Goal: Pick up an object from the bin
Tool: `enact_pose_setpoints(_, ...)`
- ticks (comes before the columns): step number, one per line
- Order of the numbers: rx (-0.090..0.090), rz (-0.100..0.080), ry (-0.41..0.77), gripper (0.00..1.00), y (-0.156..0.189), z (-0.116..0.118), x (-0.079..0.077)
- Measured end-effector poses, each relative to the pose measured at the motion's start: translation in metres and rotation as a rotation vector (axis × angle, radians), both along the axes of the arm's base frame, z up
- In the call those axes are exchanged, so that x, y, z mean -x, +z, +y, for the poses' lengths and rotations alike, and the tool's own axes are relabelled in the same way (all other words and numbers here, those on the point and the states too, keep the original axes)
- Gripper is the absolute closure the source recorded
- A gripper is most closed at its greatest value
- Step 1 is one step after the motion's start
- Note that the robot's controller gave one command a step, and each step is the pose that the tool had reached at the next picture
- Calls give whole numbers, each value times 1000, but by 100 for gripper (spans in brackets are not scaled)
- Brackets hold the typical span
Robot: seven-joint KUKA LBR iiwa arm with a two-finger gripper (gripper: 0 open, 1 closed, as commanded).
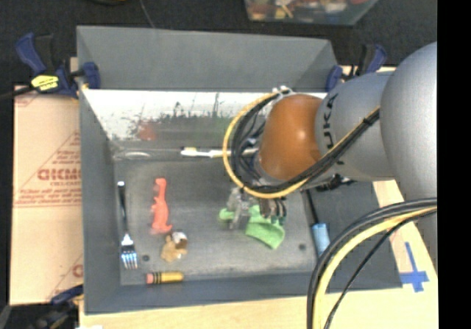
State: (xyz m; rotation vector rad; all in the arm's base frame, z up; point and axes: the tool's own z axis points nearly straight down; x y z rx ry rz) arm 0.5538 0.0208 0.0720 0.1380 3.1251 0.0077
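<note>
Gripper (254, 211): low over green crumpled thing (266, 233); open or closed, cannot tell;
Pink figure (160, 206): well left of green crumpled thing

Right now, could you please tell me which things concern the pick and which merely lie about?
In the job: gripper; crumpled green piece under it; grey metal bin.
Lying about: coral-pink plastic figure; silver fork; orange-and-black crayon; tan lump.

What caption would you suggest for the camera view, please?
KUKA arm's gripper over a green object in the grey metal bin.
</note>
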Motion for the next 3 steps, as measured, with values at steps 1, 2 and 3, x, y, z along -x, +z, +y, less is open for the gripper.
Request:
enact_pose_setpoints(1, 0, 7, 0, 100, 30, 0, 2)
enact_pose_setpoints(2, 0, 8, 0, 100, 62, 0, 2)
enact_pose_setpoints(3, -1, 5, 0, 100, 91, -1, 1)
